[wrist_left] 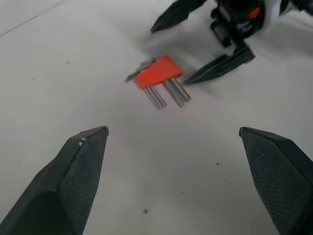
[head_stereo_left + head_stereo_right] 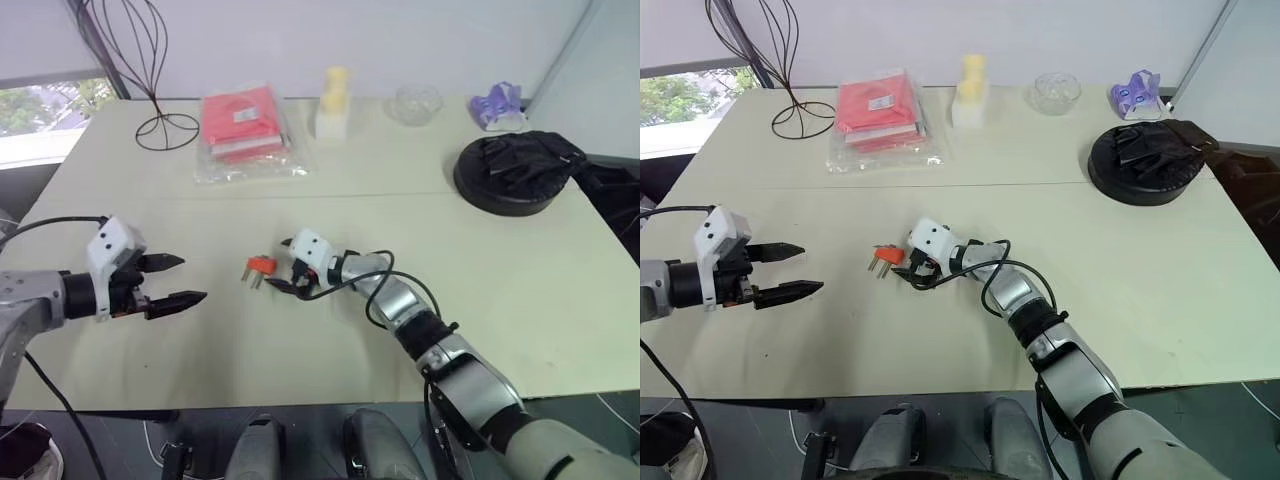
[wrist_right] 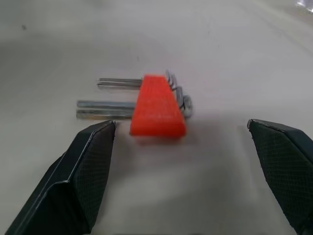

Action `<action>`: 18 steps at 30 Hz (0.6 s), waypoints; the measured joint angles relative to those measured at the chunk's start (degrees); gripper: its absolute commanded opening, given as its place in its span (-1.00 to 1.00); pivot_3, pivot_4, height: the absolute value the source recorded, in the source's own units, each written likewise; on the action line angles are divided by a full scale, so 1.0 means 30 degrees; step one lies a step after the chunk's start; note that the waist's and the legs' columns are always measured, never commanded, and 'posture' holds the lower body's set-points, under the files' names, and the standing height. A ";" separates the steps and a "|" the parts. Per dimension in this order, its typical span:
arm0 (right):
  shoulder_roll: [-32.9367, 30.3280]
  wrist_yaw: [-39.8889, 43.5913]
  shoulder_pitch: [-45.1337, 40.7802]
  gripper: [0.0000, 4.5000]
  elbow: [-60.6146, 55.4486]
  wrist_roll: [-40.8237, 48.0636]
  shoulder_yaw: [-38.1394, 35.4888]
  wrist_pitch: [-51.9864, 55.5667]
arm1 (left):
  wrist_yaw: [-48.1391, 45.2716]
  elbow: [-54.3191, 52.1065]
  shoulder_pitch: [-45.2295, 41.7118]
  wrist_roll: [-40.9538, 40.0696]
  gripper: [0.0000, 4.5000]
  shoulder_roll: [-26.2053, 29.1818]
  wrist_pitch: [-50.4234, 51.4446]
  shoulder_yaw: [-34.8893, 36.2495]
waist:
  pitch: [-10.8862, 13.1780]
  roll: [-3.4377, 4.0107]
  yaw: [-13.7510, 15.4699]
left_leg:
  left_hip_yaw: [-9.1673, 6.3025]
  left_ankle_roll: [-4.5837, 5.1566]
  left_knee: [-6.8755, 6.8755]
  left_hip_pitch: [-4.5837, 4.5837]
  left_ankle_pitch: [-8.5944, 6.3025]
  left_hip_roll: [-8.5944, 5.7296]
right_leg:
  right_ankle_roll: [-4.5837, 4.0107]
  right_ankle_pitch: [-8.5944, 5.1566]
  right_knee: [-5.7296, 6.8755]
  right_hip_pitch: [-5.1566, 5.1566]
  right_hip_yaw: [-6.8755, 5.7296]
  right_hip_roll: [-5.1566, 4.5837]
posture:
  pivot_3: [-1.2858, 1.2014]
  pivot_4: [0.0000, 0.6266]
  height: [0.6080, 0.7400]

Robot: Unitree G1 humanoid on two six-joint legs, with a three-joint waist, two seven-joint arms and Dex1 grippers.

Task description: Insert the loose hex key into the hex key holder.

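The hex key holder (image 2: 261, 266), a small orange-red block with short grey keys sticking out, lies flat on the pale tabletop (image 2: 520, 290), in front of the red flat package (image 2: 243, 125) and well apart from it. The right gripper (image 2: 281, 267) sits just beside the holder, its two black fingers spread wide with nothing between them; in the right wrist view the holder (image 3: 158, 106) lies just ahead of the gap between the fingers, untouched. The left gripper (image 2: 178, 281) hovers on the holder's other side, near but clearly apart, likewise released and empty, pointing toward the block. The loose hex key cannot be made out as a separate piece; whether any of the grey rods at the block is the loose one cannot be told. Judged from this, the task is at its start: nothing is grasped, the holder lies unsecured, and both the picking up and the inserting remain.
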 measured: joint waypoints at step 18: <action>0.1401 0.2837 -0.1024 -0.57 0.2445 -0.0199 -0.0937 -0.0041 | 0.2315 -0.2159 0.1491 -0.0797 1.00 -0.1009 0.0856 0.1359 | -0.0005 0.0004 -0.0156 | -0.0026 -0.0006 -0.0007 0.0029 -0.0005 0.0042 | -0.0004 0.0002 0.0056 -0.0004 0.0019 -0.0015 | 0.03 -0.52 1.00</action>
